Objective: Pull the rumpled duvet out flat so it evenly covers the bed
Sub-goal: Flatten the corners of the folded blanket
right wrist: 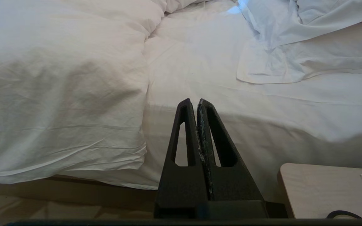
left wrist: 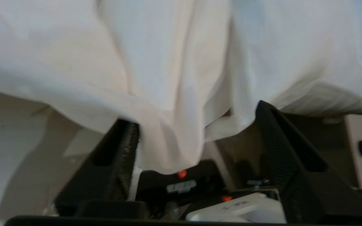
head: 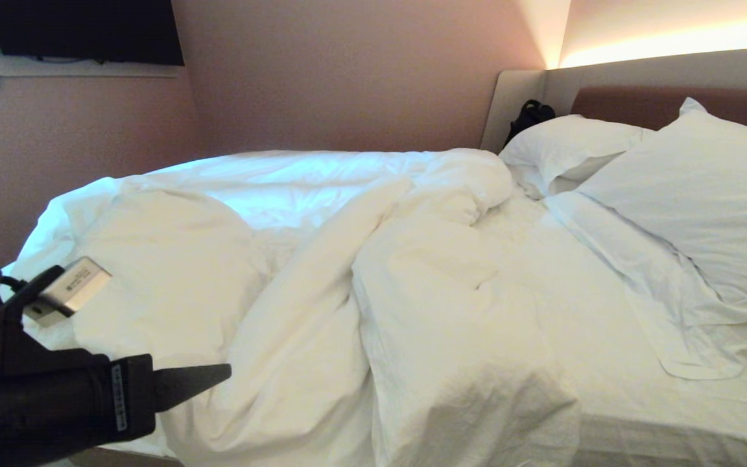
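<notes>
The duvet (head: 321, 285) lies bunched across the bed (head: 672, 415), short of the pillows (head: 704, 194). The left end effector (left wrist: 196, 125) stands spread at the near edge, a hanging fold between its fingers, ungripped. The right end effector (right wrist: 196, 102) is closed, empty.

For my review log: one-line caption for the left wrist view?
Open left gripper with a hanging fold of the duvet between its fingers.

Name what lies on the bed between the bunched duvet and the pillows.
Only bare white mattress sheet separates the duvet from the pillows, seen in the head view.
</notes>
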You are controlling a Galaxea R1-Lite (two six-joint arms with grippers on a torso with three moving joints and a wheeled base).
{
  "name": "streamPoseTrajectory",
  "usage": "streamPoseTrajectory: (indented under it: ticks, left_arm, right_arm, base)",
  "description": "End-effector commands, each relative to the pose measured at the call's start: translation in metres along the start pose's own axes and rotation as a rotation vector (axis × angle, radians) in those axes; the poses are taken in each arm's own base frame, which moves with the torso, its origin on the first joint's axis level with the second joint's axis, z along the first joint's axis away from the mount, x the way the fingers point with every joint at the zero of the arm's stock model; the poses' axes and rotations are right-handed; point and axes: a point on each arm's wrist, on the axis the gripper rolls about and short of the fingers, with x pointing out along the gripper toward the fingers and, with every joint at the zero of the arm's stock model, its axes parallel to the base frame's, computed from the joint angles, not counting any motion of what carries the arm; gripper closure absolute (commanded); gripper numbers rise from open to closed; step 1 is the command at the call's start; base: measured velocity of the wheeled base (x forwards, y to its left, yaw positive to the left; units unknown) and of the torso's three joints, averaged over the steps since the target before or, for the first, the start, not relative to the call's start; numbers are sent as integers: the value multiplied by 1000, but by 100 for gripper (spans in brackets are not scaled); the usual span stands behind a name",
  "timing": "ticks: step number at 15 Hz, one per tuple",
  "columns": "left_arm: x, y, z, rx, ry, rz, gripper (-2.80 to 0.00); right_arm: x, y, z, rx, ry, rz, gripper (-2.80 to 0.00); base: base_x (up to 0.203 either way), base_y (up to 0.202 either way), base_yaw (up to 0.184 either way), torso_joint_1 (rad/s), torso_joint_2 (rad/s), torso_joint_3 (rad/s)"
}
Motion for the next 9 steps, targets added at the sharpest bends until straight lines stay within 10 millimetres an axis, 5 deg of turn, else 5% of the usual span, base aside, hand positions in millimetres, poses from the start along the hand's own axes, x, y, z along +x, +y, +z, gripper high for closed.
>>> streamPoseTrajectory:
  ticks: [1,6,9]
  left_arm:
    - [-20,-8,11,3,-78,-48,-280]
    - [-70,-25,30,30,-155,-122,-280]
    - [-56,-35,42,41,-66,-172,-280]
  right_arm:
    - [0,0,0,0,-1,1,0]
    - [0,0,0,0,-1,1,0]
    - [0,0,0,0,-1,1,0]
  base:
    - [0,0,0,0,0,0]
    - [0,0,0,0,0,0]
    - [0,0,0,0,0,0]
